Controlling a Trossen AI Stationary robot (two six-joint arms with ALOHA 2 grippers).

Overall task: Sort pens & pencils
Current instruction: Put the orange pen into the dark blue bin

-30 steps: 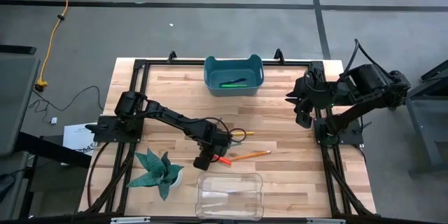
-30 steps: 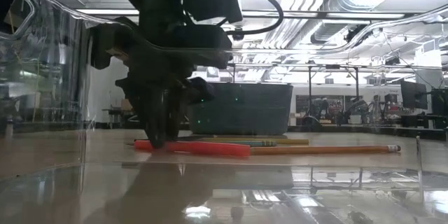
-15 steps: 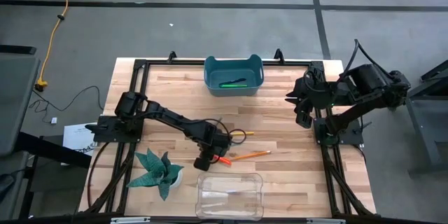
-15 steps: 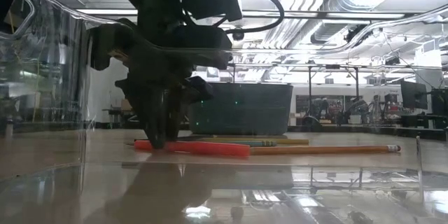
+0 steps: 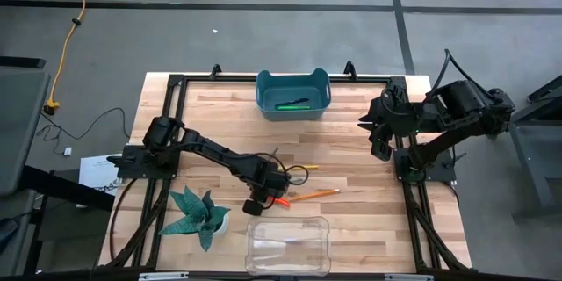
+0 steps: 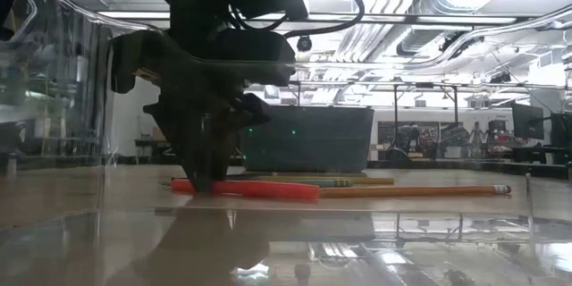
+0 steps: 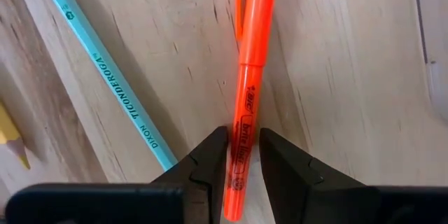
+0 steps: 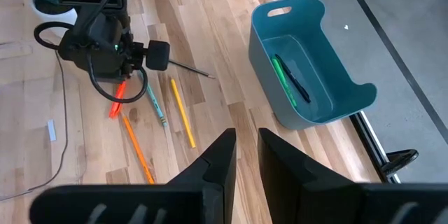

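- The red pen (image 7: pixel 243 119) lies flat on the wooden table (image 5: pixel 369 184), near the clear container (image 5: pixel 288 246), with its printed barrel between the two dark fingers (image 7: pixel 207 159) of the left gripper (image 5: pixel 255 204).
- The fingers stand close on either side of the pen, slightly parted; whether they press it cannot be told.
- The pen is bright orange-red with black lettering.
- A light teal pencil (image 7: pixel 112 70) lies just beside it; an orange pencil (image 5: pixel 314 195) and a yellow pencil (image 8: pixel 182 112) lie near.
- The green pen (image 8: pixel 282 78) sits in the teal bin (image 5: pixel 293 93) beside a dark stick.
- The right gripper (image 5: pixel 379 132) hangs at the table's right edge, fingers (image 8: pixel 217 162) slightly apart.
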